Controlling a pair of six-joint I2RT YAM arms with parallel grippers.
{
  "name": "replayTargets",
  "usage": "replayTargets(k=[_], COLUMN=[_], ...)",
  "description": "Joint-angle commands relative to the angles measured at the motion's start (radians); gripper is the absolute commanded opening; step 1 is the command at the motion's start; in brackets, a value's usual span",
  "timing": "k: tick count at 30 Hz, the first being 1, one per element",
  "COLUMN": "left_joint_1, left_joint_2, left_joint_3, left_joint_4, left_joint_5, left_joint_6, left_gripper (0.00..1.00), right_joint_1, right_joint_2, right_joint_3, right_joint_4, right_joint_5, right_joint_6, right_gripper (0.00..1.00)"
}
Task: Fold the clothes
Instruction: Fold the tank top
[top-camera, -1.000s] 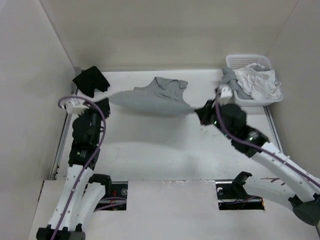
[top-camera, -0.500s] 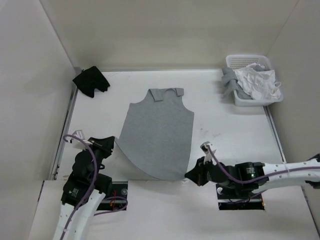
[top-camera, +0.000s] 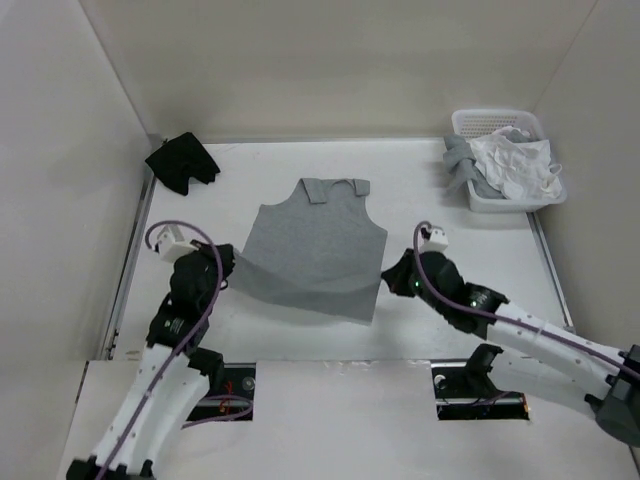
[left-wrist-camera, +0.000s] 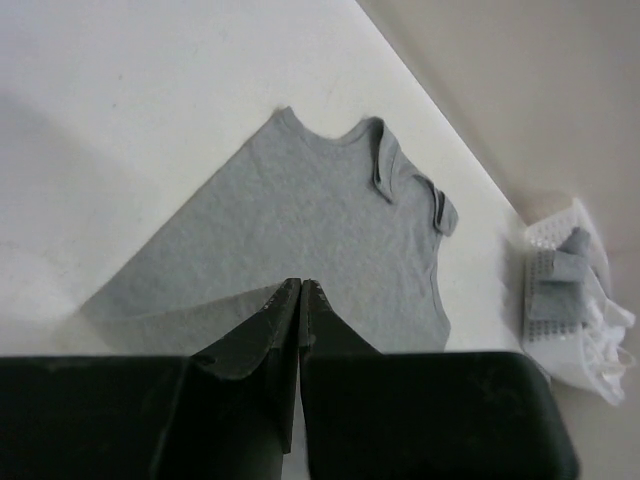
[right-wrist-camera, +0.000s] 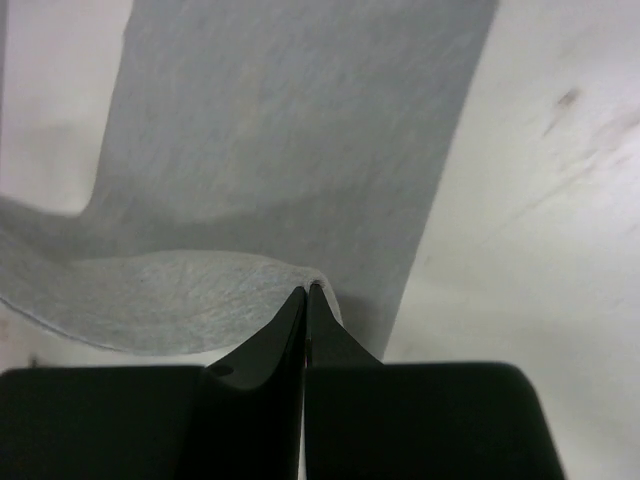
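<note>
Your left tool (top-camera: 226, 266) is pinched shut on the near left hem corner of the grey tank top (top-camera: 318, 245). Your right tool (top-camera: 388, 274) is pinched shut on the near right corner. Both corners are held off the surface (top-camera: 420, 185), with the hem sagging between them. The straps and upper body lie flat mid-surface, neck pointing away from you.

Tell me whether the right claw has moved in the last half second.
Yes. The right claw, gripping the tank top, moved away from its base, closer to the white basket.
</note>
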Motion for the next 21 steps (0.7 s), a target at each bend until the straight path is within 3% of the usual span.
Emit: replayTargets(k=[1,3,6,10,13,15,18,21], left_joint_1=[0.011,0.005,0.024,0.080,0.100,0.114,0.126,0.130], left_joint_2=[0.225,0.471,0.783,1.148,1.358,1.449,1.485,1.356], left_joint_3=[0.058,0.148,0.321,0.612,0.838,0.930,0.958,0.760], left_joint_4=[0.422,0.604,0.729,0.737,0.677,0.662,0.648,0.700], left_joint_5=[-0.036,-0.042,-0.033,0.005,0.076,0.090,0.130,0.153], left_joint_6=[0.017,0.020,0.049,0.044,0.051,0.054,0.080,0.060], left_gripper=[0.01,0.01,0.02,0.02,0.10,0.27,0.48,0.47], right_joint_1=[-0.185,-0.290,-0.407,-0.553,-0.630,-0.658,-0.664,-0.650], right_joint_2=[0.101,0.217,0.383,0.648,0.854,0.978,1.066,1.006], right_joint_3=[0.118,0.220,0.363,0.588,0.771,0.878,0.954,0.841], right_joint_4=[0.220,0.269,0.290,0.305,0.285,0.279,0.236,0.257], right_joint_5=[-0.182,-0.238,-0.285,-0.359,-0.391,-0.385,-0.373,-0.347], right_joint_6=[-0.173,-0.218,-0.259,-0.276,-0.273,-0.264,-0.250,-0.256], right_gripper=[0.00,0.00,0.01,0.01,0.04,0.15,0.43,0.49])
